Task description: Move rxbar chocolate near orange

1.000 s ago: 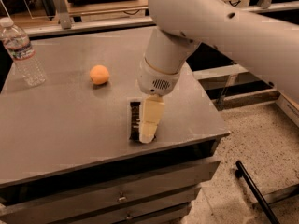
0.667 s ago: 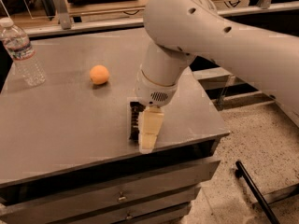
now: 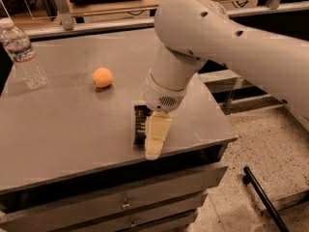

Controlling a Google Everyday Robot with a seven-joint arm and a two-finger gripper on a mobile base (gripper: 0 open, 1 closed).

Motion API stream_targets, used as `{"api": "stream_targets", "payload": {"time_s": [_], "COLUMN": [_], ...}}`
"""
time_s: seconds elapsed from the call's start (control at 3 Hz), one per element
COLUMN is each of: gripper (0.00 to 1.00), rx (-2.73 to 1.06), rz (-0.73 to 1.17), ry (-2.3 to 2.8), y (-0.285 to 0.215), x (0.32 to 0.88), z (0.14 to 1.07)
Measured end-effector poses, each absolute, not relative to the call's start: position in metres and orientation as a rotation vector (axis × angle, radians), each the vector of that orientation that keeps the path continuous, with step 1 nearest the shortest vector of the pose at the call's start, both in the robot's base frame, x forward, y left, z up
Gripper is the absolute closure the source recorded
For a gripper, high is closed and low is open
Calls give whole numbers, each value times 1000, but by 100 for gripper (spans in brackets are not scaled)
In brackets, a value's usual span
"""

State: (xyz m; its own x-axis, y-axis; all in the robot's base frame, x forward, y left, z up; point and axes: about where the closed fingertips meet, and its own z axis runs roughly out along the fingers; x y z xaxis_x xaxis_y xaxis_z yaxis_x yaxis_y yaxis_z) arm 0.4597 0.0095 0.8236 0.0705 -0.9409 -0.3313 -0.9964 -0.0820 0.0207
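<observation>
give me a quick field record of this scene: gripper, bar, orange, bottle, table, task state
gripper: gripper low at the table's front edge, over the right side of the bar
bar: rxbar chocolate flat on the table, partly hidden by the gripper
fruit: orange on the table, farther back and left in view, apart from the bar
bottle: water bottle upright at the far left edge
surface: grey table, drawers below
task state: bar not yet beside the orange
</observation>
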Motion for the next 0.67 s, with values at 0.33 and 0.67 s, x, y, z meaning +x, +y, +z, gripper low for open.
{"api": "stream_targets", "payload": {"time_s": [0.33, 0.67], "gripper": [0, 15], "rx": [-2105, -2104], "rz": [387, 383], "ry": [1981, 1980], "y": [6, 6], "x": [460, 460], "z": [818, 819]}}
